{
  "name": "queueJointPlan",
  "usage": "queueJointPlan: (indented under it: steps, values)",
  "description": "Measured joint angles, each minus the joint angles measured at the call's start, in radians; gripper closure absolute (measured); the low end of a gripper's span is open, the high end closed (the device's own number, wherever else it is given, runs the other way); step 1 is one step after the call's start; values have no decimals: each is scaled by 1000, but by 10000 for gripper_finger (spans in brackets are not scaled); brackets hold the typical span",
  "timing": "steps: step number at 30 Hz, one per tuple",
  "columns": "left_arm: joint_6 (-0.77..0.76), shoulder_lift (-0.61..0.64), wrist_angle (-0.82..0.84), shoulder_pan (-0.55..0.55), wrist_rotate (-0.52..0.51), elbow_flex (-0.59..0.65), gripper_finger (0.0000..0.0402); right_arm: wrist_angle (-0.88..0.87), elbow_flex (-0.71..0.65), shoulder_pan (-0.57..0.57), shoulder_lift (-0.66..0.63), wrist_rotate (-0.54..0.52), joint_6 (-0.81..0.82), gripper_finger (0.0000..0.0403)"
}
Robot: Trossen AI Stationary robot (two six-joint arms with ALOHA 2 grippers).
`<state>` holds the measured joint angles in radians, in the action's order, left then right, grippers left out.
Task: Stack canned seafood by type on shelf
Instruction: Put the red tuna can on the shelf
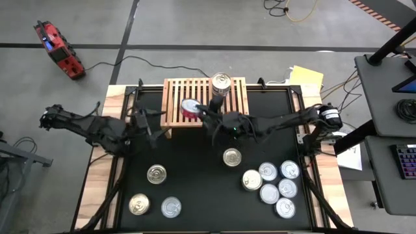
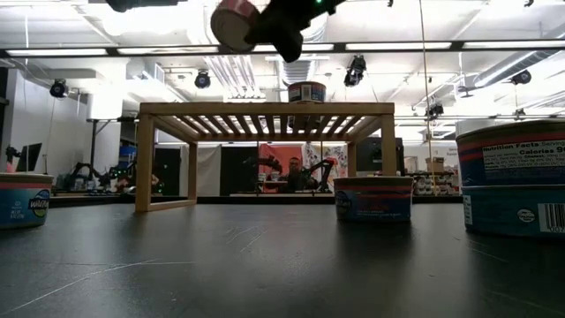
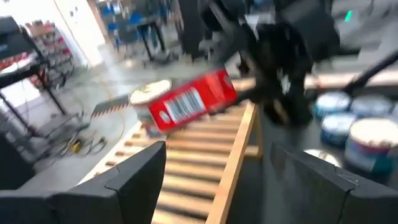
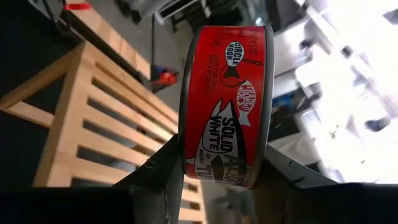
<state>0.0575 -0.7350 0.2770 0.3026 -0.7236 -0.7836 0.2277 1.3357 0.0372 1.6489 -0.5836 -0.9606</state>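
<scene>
The light-wood shelf (image 1: 174,104) stands at the table's far middle, and one silver-lidded can (image 1: 221,83) stands on its slats at the far right. My right gripper (image 1: 197,112) reaches in from the right, shut on a red-labelled tuna can (image 4: 227,99) above the shelf's near part. My left gripper (image 3: 217,186) stands open, with nothing between its fingers, to the left of the shelf's near left corner, pointing toward the red can (image 3: 186,102). Several more cans lie on the black table, among them one (image 1: 232,156) near the middle. My right gripper pinches the red can between its two fingers, one on each flat end (image 4: 186,163). The label's round side faces the wrist camera. The fingers come level from the table's right side. The can (image 2: 234,22) is tilted on its edge and lifted clear of the shelf.
A cluster of silver-lidded cans (image 1: 276,188) sits at the near right of the table. Three more cans (image 1: 156,173) lie near left. The table's wooden border (image 1: 97,175) runs along the left. A desk with a keyboard (image 1: 406,159) stands off to the right.
</scene>
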Motion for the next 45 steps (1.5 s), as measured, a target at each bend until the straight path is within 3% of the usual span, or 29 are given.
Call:
queueJointPlan:
  steps: [8, 12, 18, 24, 33, 45]
  values:
    - [-54, -30, 70, -46, 3, 30, 130, -547, 188, -34, 11, 44, 273, 273]
    - [-95, -24, 113, -46, 0, 36, 130, -629, 228, -33, 10, 32, 309, 273]
    - [-123, -20, 168, -46, -8, 26, 130, -527, 236, -55, 37, 42, 303, 273]
    - [-98, -4, 234, -46, -81, -35, 130, -444, 262, -104, 130, 33, 216, 273]
    - [-78, 17, 281, -46, -80, -57, 130, -572, 330, -135, 203, -79, 216, 273]
    - [-91, 8, 277, -46, -80, -52, 130, -687, 330, -134, 200, -71, 276, 273]
